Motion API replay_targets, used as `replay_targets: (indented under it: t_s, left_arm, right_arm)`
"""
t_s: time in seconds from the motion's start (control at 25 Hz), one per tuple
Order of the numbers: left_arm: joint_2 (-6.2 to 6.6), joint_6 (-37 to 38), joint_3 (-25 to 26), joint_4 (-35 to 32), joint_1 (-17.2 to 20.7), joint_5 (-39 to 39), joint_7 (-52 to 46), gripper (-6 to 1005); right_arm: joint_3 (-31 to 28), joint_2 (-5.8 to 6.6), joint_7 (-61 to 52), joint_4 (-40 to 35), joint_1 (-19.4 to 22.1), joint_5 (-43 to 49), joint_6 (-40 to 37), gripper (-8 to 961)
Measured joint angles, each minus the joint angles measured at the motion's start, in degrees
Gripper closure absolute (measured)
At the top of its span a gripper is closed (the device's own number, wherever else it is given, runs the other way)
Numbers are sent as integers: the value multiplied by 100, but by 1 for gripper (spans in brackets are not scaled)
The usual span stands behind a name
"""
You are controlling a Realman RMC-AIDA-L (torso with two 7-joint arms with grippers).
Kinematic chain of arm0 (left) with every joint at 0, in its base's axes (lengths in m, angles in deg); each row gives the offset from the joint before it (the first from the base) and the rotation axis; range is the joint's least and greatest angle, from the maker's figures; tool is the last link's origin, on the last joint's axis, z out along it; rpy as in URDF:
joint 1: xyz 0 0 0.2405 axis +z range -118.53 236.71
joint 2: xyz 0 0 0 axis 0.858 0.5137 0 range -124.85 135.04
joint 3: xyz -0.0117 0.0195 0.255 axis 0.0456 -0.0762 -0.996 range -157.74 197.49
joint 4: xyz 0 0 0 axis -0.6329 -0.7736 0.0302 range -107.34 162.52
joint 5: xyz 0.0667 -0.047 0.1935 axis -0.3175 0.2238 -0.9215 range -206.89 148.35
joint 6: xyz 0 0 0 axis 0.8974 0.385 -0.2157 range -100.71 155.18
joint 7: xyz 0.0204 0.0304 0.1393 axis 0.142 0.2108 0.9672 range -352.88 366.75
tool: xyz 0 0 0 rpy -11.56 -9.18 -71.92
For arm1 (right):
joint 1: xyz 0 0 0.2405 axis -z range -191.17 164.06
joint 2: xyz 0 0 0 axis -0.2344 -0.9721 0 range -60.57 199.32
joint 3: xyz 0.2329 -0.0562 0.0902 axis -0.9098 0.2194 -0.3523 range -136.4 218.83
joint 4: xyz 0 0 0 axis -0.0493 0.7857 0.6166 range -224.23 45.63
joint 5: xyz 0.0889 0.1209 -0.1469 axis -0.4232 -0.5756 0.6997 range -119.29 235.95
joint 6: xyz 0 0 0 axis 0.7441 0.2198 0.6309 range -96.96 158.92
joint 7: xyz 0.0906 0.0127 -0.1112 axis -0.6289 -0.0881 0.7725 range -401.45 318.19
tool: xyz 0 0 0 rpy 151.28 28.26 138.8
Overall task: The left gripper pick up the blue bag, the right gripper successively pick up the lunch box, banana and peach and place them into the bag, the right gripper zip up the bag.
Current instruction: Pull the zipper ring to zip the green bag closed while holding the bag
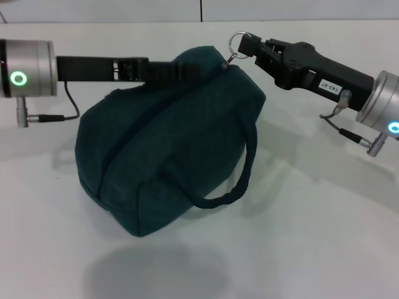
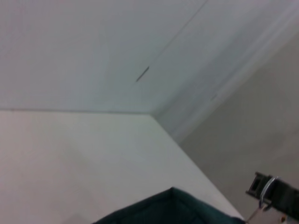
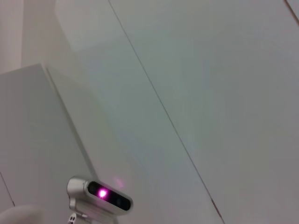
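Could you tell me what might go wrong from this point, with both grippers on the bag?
1. The right black two-fingered gripper pinches only the metal ring zip pull; a slanted pull might slip the ring free or jam the zip.
2. The left black gripper grips just the top edge of the dark teal-blue fabric bag; if that soft fabric slips, the bag could tip on the white table.
3. The loop handle hangs loose and might snag.

White table (image 1: pixel 312 249), the blue bag (image 1: pixel 168 156) directly on it
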Motion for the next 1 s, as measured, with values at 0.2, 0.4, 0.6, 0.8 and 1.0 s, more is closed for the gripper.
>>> replay_targets:
  t_s: [0.2, 0.4, 0.6, 0.8, 1.0]
  left_arm:
    - [-17, -45, -284, -1, -13, -37, -119, 195]
    - [-72, -86, -265, -1, -16, 50, -193, 215]
    - [-88, -93, -264, 0, 18, 286, -139, 522]
    - [-93, -95, -297, 0, 39, 359, -85, 732]
    - [-114, -95, -303, -1, 14, 345, -82, 859]
  right_arm:
    - [-11, -7, 0, 18, 0, -4, -73, 938]
    - [-16, -9, 1, 58, 3, -11, -97, 938]
    - [-22, -10, 15, 129, 0, -15, -137, 937]
    - [-95, -10, 21, 161, -5, -15, -161, 938]
    - [-155, -10, 26, 186, 7, -19, -232, 938]
